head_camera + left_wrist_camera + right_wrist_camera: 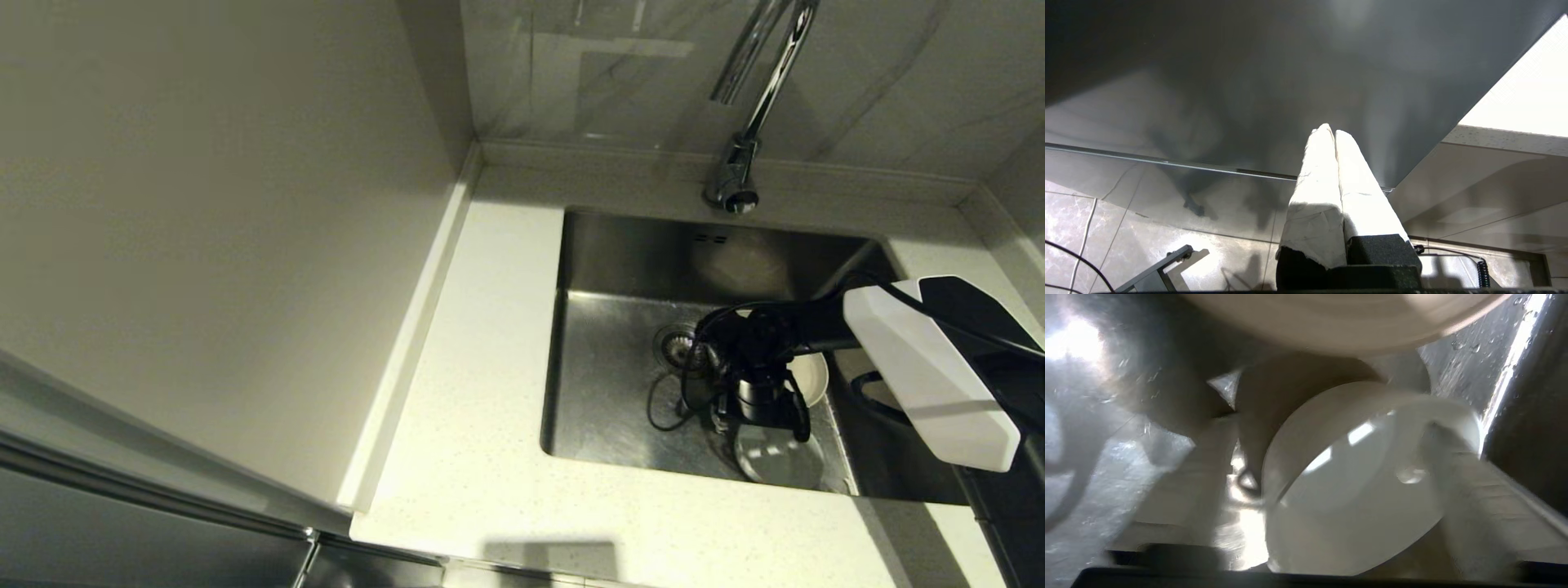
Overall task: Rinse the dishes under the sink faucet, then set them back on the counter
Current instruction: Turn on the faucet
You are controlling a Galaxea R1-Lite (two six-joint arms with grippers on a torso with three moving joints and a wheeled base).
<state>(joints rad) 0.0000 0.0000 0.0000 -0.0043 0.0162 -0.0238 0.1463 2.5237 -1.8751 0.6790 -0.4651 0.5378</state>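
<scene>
Down at the right end of the sink [620, 269] the right gripper [1331, 490] reaches low, fingers spread wide either side of the small bowl [1355, 498], rim between them, not clamped that I can tell; plate [812, 377] just behind; left gripper [1334, 134] parked off the worktop, fingers pressed together.

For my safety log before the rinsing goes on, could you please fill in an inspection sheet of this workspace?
Surface: counter pale stone; sink wet with drops.
Job's things: bowl in sink; plate close beside it; spoon not seen; faucet, no water seen.
Clutter: nothing seen.
Grippers: right gripper in sink, jaws open around bowl; left gripper parked low, jaws shut.
Cables: black cable loops over sink.
Surroundings: marble wall behind.
</scene>
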